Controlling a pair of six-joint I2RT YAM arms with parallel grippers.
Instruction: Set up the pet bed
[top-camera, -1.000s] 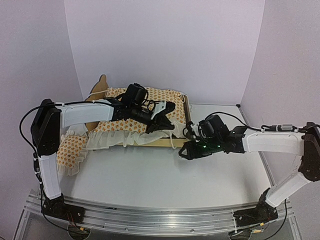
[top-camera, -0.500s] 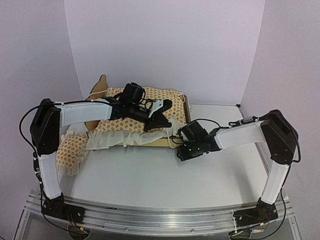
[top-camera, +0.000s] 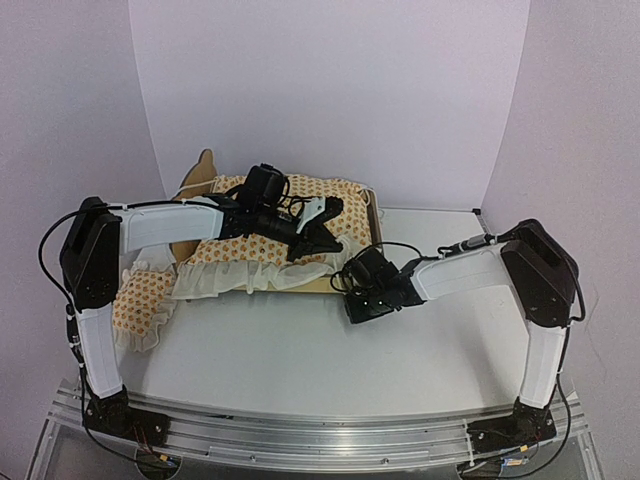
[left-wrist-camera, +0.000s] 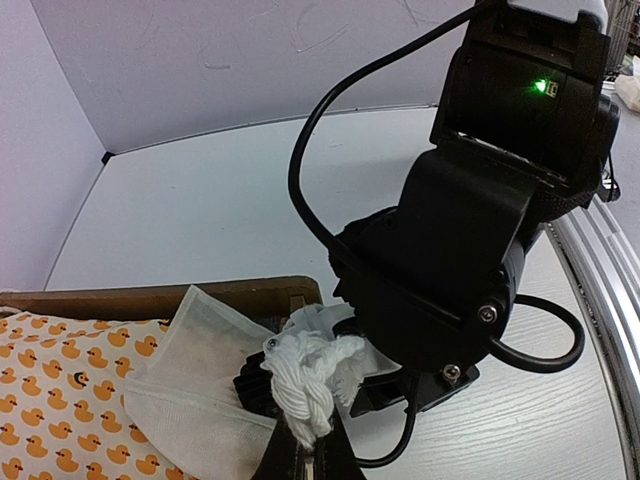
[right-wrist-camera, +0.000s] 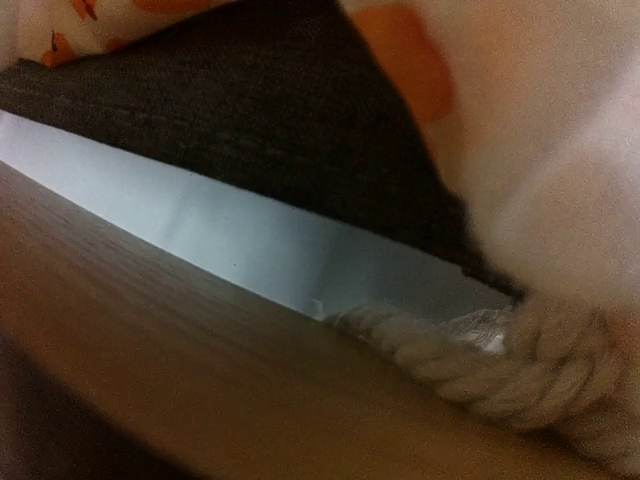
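Toward the bench's far-left edge the pet bed (top-camera: 318, 286) lies lengthwise left-to-right, left fingers (top-camera: 305, 245) clenched on its rope tie (left-wrist-camera: 305, 380), right fingers (left-wrist-camera: 258, 388), grip unclear, touching its near-right corner.

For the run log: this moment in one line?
left gripper: shut on white cord | right gripper: at bed frame corner, jaws unclear | bedding: draped over frame

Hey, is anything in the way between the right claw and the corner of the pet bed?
Nothing visible does. The right claw is at the wooden rail of the pet bed, by its near right corner, with the white rope tie right in front of its camera. The left claw pinches that rope's knot beside it.
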